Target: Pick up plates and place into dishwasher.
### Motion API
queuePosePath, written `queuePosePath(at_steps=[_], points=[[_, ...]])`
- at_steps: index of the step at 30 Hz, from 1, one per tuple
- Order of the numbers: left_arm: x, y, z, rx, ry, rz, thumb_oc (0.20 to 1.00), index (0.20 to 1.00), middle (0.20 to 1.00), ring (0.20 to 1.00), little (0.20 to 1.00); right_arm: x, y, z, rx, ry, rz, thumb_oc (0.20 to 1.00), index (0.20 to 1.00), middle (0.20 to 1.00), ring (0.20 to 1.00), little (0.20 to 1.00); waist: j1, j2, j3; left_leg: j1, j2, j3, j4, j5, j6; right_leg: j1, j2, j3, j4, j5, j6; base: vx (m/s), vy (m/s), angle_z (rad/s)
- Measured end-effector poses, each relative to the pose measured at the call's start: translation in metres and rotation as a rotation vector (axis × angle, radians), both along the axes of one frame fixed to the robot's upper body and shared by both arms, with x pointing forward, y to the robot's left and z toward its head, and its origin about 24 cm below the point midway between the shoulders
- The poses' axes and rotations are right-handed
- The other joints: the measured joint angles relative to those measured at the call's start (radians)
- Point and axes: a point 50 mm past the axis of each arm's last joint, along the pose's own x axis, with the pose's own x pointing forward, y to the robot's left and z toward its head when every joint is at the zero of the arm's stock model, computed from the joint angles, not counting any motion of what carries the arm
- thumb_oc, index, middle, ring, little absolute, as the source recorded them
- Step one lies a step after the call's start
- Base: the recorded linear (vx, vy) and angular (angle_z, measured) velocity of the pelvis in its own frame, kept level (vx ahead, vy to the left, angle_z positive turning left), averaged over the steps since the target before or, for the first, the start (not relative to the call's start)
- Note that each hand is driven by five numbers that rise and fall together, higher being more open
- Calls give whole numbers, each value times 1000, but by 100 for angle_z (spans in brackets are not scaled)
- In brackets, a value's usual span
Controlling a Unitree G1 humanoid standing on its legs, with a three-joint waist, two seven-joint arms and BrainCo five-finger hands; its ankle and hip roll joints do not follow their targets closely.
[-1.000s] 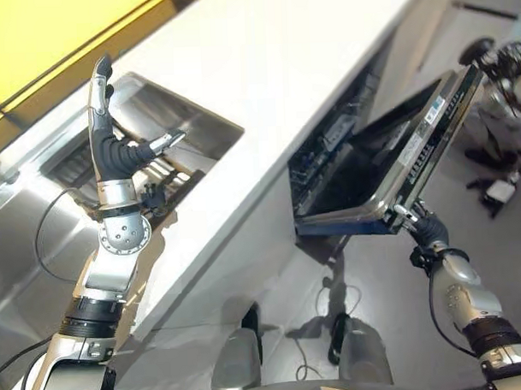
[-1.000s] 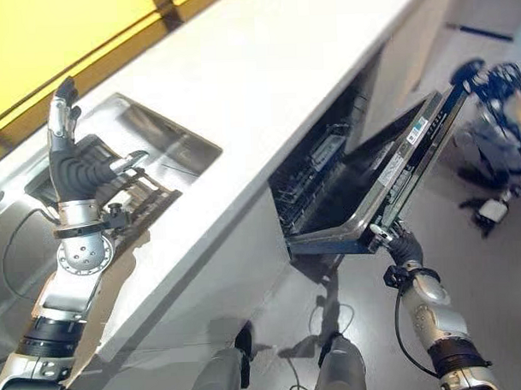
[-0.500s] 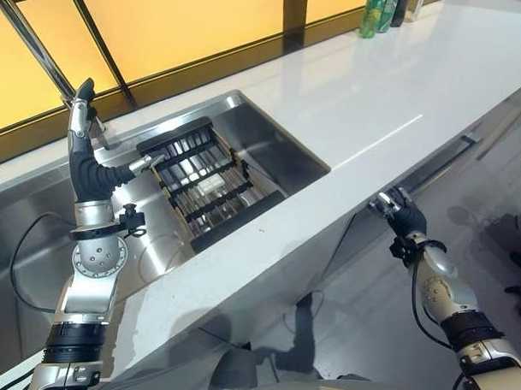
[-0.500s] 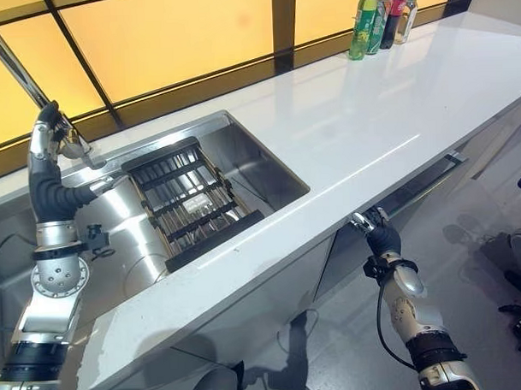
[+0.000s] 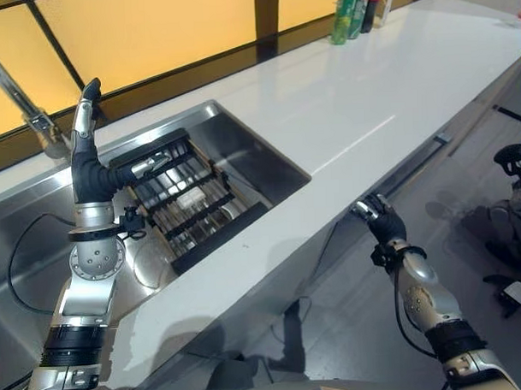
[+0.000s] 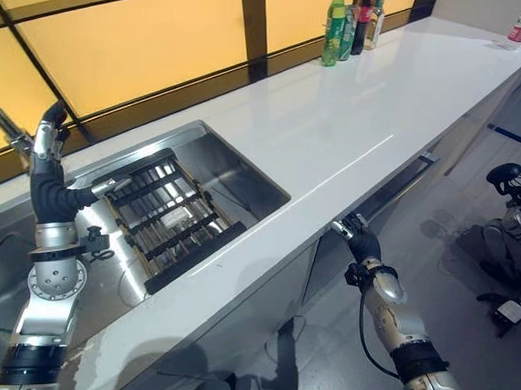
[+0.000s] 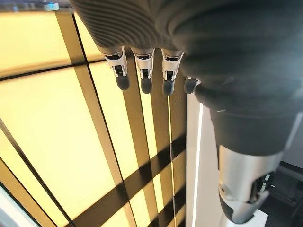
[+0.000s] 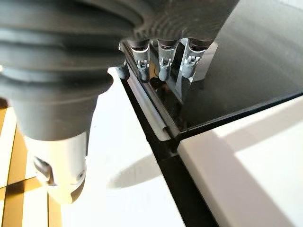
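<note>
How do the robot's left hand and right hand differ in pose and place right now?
The left hand is raised upright over the steel sink, fingers straight and pointing up, touching nothing. The right hand is low, below the white countertop's front edge, its fingers at the top edge of the dark dishwasher door. Neither hand holds a plate.

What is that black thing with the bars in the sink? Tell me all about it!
It's a dish rack, a long dark frame with rows of thin bars across it and shiny metal showing between them. It sits down inside the steel sink, lying slantwise and taking up only part of the basin. It looks empty, with no plates in it. The raised left hand is beside it, not touching.
</note>
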Motion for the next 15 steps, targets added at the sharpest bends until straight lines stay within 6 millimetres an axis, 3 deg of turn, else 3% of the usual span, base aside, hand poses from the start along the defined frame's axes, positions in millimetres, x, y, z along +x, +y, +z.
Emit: queuePosePath(at_steps=[4,8,11,15], points=[[-5,0,-2,-11,-4,8,1000,1000,1000,1000,1000,0,10,26,-22,-102,22,1000,1000,1000,1000,1000,-51,-21,-15,36,16,32,-31,4,-7,9,13,26,-16,3,-5,-129,-90,-21],[-6,1,-3,-25,-11,26,1000,1000,1000,1000,1000,-2,4,21,-58,-25,-61,1000,1000,1000,1000,1000,-87,-45,-31,55,33,38,-54,13,-20,9,36,47,-26,7,-15,-139,-116,-15],[-7,3,-3,-38,-22,41,1000,1000,1000,1000,1000,-6,-7,17,-71,19,-162,1000,1000,1000,1000,1000,-97,-40,-31,53,50,39,-57,20,-28,7,50,53,-35,15,-26,-139,-95,-5],[-10,5,-5,-62,-29,69,1000,1000,1000,1000,1000,-6,-10,26,-123,-14,-213,1000,1000,1000,1000,1000,-105,-18,-29,52,71,39,-73,34,-39,6,75,55,-53,29,-42,-82,-21,-3]])
